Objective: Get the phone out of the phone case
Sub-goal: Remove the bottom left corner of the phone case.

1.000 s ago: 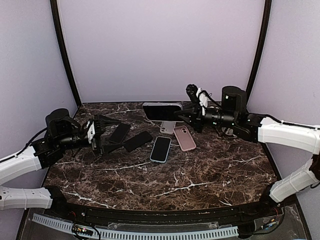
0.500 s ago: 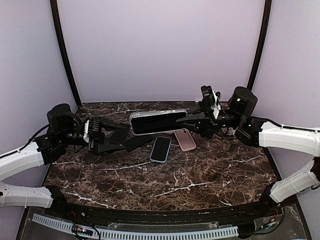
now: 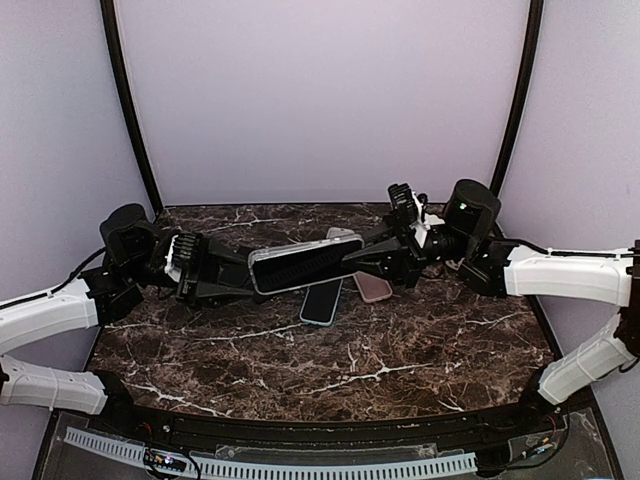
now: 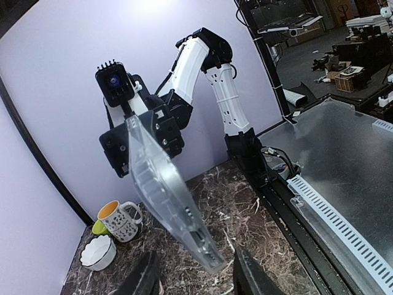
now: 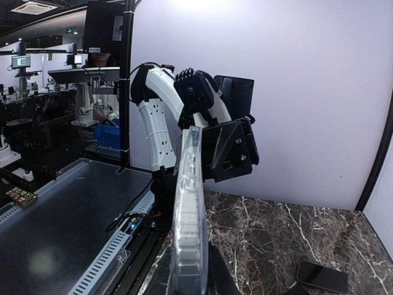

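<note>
— Where's the clear phone case (image 3: pixel 305 264)?
— Lifted off the table (image 3: pixel 400 350), bridging both hands. The right hand (image 3: pixel 372 257) clamps the end nearest it. The left hand (image 3: pixel 228 281) is half-open, fingers (image 4: pixel 245 278) either side of the other end, seemingly not pinching.
— Handling?
— Glossy, bendy shell, likely slippery; the phone (image 3: pixel 298 272) inside looks light and stiff. Grip the rim edges and peel at a corner.
</note>
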Robot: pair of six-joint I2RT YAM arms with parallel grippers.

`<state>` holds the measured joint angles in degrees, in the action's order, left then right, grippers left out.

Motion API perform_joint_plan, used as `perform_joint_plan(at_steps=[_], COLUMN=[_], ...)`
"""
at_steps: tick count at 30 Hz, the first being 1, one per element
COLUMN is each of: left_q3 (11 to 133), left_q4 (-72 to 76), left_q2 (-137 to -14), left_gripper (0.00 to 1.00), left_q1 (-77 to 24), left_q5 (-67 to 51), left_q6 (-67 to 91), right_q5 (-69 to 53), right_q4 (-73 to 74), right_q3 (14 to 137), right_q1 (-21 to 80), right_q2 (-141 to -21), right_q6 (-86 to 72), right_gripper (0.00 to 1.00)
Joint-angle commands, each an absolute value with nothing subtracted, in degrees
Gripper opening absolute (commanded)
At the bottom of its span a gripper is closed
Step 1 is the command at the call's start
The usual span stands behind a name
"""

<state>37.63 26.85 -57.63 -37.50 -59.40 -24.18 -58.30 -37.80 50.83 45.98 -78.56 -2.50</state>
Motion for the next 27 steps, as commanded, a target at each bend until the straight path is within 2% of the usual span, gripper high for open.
perform_joint_plan(at_steps=[1,12,21,27], left_q3=[37.7,37.0,37.0,37.0], left_q4=[31.1,31.1,31.3,28.7], left_q2=[-58.6,-59.5,-59.9,-58.9], left_gripper=[0.40,0.28,0.24,0.14], left_q1=[-38.3,-38.6,-38.7,-38.6], left_q5=[-60.5,-61.8,-62.3,-63.6], left_q6=[-21.7,-21.4,-21.5,-24.3], right_q5=[-58.3,-57.5,-59.2,-63.6], right_q4=[-43.6,-44.1,-44.2,-43.5], right_q3=[53.9,53.9,54.1,55.6], right_q1=[46.8,47.7,48.8,49.0], right_q2=[-78.2,-78.6,-79.9,-81.2], right_q6=[-2.6,-2.6,-3.1,-3.7], right_gripper=[0.00,0.00,0.00,0.00])
